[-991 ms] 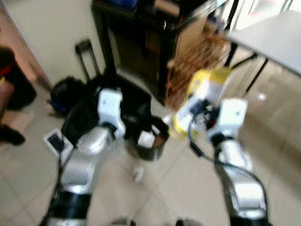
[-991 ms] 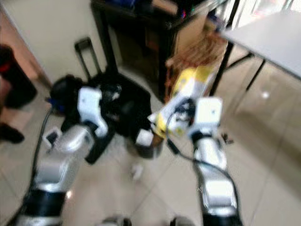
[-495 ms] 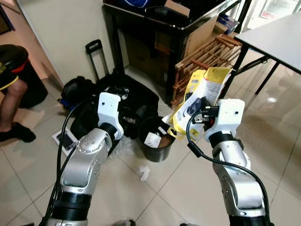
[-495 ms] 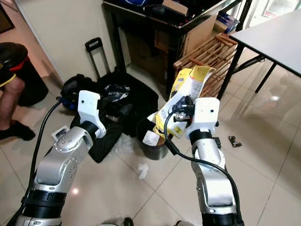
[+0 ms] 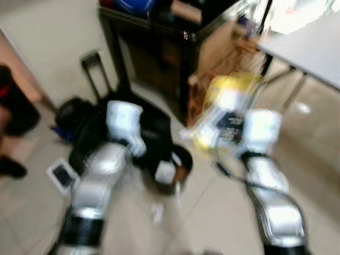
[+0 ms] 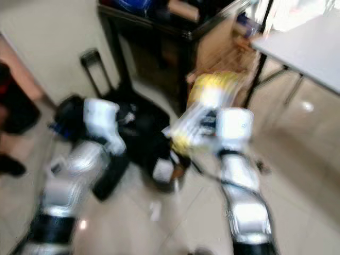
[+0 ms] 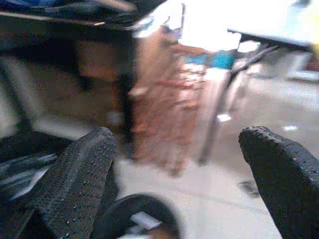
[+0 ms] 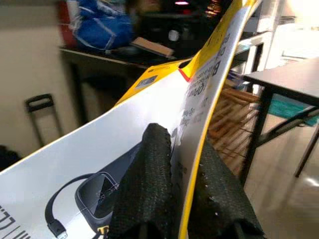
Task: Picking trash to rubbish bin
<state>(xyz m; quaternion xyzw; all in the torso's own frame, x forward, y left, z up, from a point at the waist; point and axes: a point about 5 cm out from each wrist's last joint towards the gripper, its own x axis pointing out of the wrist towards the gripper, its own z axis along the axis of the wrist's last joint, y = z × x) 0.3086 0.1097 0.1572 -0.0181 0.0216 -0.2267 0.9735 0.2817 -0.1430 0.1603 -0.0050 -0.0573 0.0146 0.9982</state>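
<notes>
Here, the head views are blurred; the wrist views carry the detail.

Right gripper (image 8: 179, 199): two black fingers (image 8: 147, 184) with a fine pebbled texture, clamped from both sides on a flat sheet of packaging, raised in front of the robot.

Yellow-and-white packaging (image 8: 149, 124): stiff, glossy card, white face with a printed drawing of a strap-like device, yellow border and black lettering; slightly bowed, held edge-on between the fingers, above and just to the right of the bin in the head views (image 5: 223, 114).

Left gripper (image 7: 174, 199): fingers spread wide apart, nothing between them; dotted rubbery pads (image 7: 75, 184) visible; held to the left of the bin.

Rubbish bin (image 5: 171, 169): small, round, dark bucket on the floor between the two arms, with pale crumpled paper inside.

Scrap on floor (image 5: 157, 212): small white crumpled piece on the tiles, just in front of the bin.

Floor (image 5: 212, 212): pale, glossy square tiles.

Black bag (image 5: 85, 122): soft, dark luggage with an upright pull handle, behind the left arm.

Wooden rack (image 7: 174, 114): slatted, reddish-brown, leaning beside a black table (image 5: 159, 32).

Grey table (image 5: 313, 48): smooth flat top on thin dark legs, far right.
</notes>
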